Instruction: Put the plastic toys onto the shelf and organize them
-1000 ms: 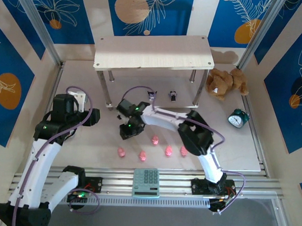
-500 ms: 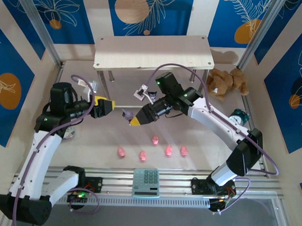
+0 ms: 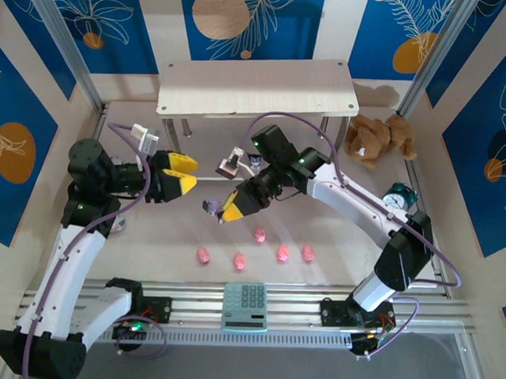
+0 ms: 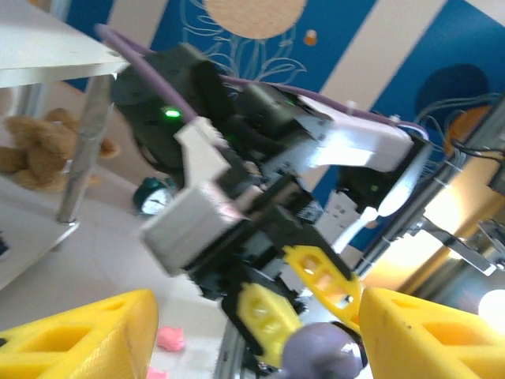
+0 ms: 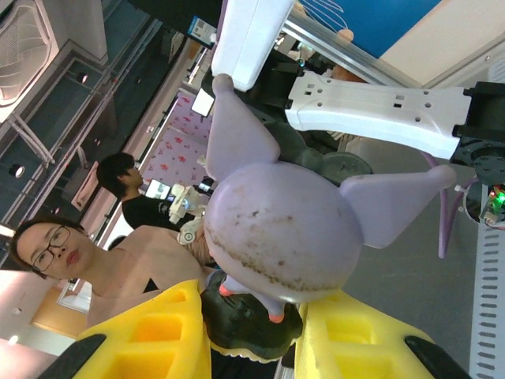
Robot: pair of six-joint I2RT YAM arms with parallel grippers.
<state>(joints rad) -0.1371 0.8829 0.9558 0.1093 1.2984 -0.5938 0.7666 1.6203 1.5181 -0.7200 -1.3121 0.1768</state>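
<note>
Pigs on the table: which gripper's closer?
Right. The right gripper, shut on a purple figure, hangs just behind the pigs; the left gripper, open, sits farther back and left.

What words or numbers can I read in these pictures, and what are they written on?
Nothing here can be read as text.
On the pale green calculator: key marks, too small to read.
On the small green alarm clock: dial numbers, too small to read.
On the pale purple plastic figurine held by the right gripper: no writing seen.
</note>
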